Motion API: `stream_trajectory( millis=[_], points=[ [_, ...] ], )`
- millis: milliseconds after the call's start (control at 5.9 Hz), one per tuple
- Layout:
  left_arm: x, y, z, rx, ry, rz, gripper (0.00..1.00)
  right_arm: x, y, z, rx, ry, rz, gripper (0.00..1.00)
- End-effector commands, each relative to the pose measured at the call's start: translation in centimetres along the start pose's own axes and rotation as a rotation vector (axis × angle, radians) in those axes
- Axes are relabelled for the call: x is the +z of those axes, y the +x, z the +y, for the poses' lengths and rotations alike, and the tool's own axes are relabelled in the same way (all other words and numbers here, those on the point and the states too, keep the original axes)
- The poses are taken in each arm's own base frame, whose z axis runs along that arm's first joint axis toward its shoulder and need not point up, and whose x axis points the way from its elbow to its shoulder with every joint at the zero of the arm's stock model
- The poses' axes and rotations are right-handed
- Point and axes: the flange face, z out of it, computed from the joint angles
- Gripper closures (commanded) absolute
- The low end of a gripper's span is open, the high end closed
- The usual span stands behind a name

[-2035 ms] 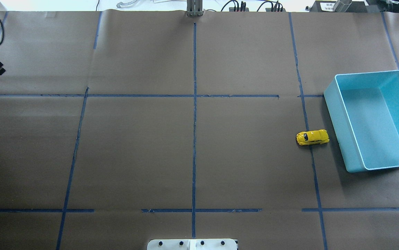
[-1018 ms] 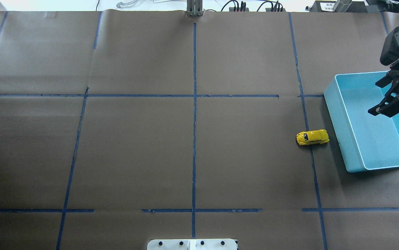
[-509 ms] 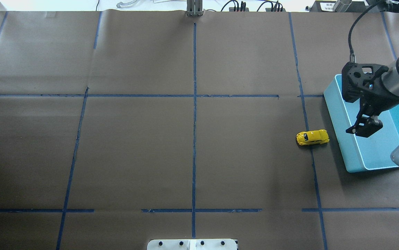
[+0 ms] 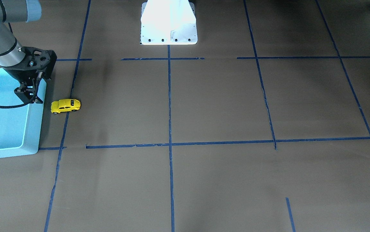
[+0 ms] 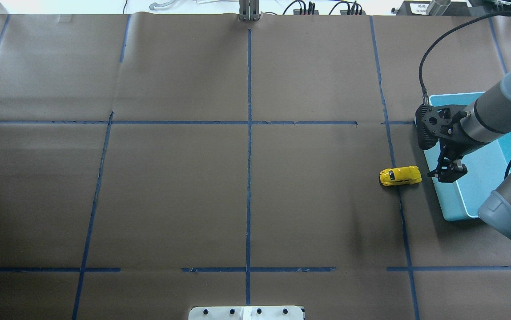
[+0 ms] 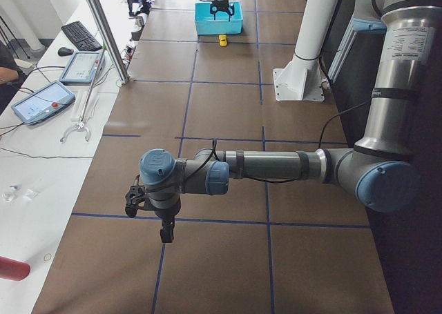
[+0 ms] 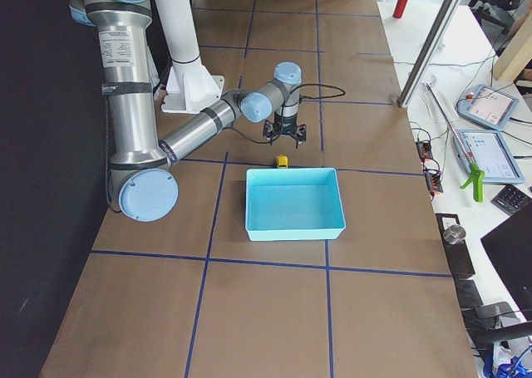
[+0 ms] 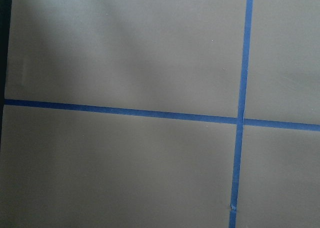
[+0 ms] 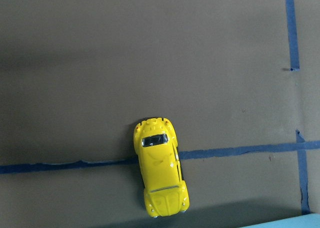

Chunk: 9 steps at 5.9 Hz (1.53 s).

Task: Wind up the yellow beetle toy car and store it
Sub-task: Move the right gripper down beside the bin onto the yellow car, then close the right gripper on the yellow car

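The yellow beetle toy car (image 5: 400, 176) stands on the brown paper just left of the blue bin (image 5: 453, 213), across a blue tape line. It also shows in the front view (image 4: 65, 105) and fills the lower middle of the right wrist view (image 9: 160, 170). My right gripper (image 5: 448, 171) is open and empty, above the bin's near-left rim, a short way right of the car and clear of it (image 4: 28, 95). My left gripper (image 6: 148, 214) shows only in the exterior left view, above the far left end of the table; it is open.
The blue bin (image 4: 33, 129) holds nothing that I can see. Blue tape lines divide the brown paper into squares. The robot's white base (image 5: 246, 312) is at the table's near edge. Cables and plugs lie along the far edge.
My right arm has come in from the right, crossed over the bin and lowered toward the car. The left arm left the overhead view two seconds ago. The car has not moved.
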Motion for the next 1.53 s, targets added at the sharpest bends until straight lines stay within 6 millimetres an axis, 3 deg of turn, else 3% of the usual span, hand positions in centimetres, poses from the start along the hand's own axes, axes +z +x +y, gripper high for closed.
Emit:
stream_trajectory(
  millis=[0,678,1357],
  points=[
    [0.2,0.0,-0.1,0.011,0.007,0.003,0.0,3.7,0.4,0.8,-0.042,0.041,0.008,0.0],
    [-0.1,0.3,-0.1,0.02,0.013,0.004,0.0,7.0,-1.9,-1.4,-0.094,0.031,-0.057,0.0],
    [-0.1,0.5,-0.1,0.026,0.014,0.006,0.0,9.2,-2.1,-1.7,-0.102,0.005,-0.077,0.0]
  ],
)
